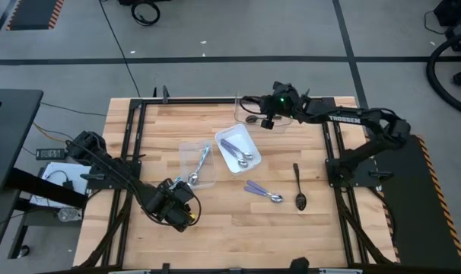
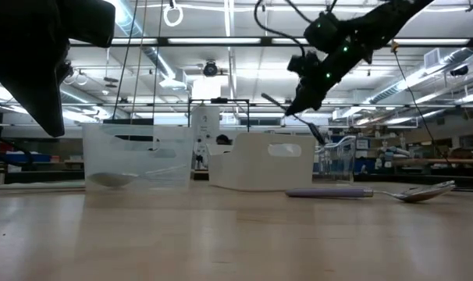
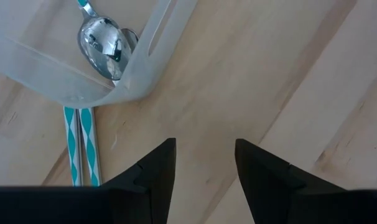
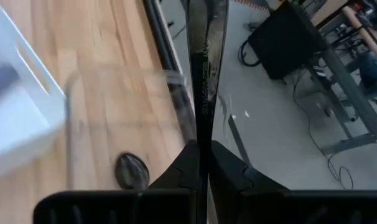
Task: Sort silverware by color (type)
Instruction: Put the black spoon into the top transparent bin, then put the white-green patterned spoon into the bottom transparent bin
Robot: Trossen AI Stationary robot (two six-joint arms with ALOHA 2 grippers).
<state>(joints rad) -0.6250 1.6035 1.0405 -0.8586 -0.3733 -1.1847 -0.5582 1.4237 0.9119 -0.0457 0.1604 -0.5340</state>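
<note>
My right gripper (image 4: 204, 149) hovers at the table's far side, shut on a black spoon (image 4: 204, 62), above a clear container (image 1: 246, 113) in which a dark spoon head (image 4: 131, 171) lies. My left gripper (image 3: 204, 146) stands open over bare wood at the near left, touching nothing, close to the near corner of a clear container (image 1: 196, 164). That container holds shiny spoon heads (image 3: 104, 43) with a teal handle. Two teal-striped handles (image 3: 83, 146) show beside that corner. A white container (image 1: 238, 148) holds purple-handled spoons. Purple-handled spoons (image 1: 262, 192) and a black spoon (image 1: 300, 186) lie on the table. My right gripper pinches the black spoon's flat handle (image 4: 204, 124) between its two fingers. The handle sticks out across the fingers, at a steep angle to them. It comes in from the table's right, slanting down. The spoon is lifted clear, above the far clear container; its bowl hangs down.
Black rails (image 1: 131, 144) run along the table's left and right sides. Open wood lies between the left gripper and the loose spoons at the near right. Beyond the far edge are floor, cables and workshop furniture.
</note>
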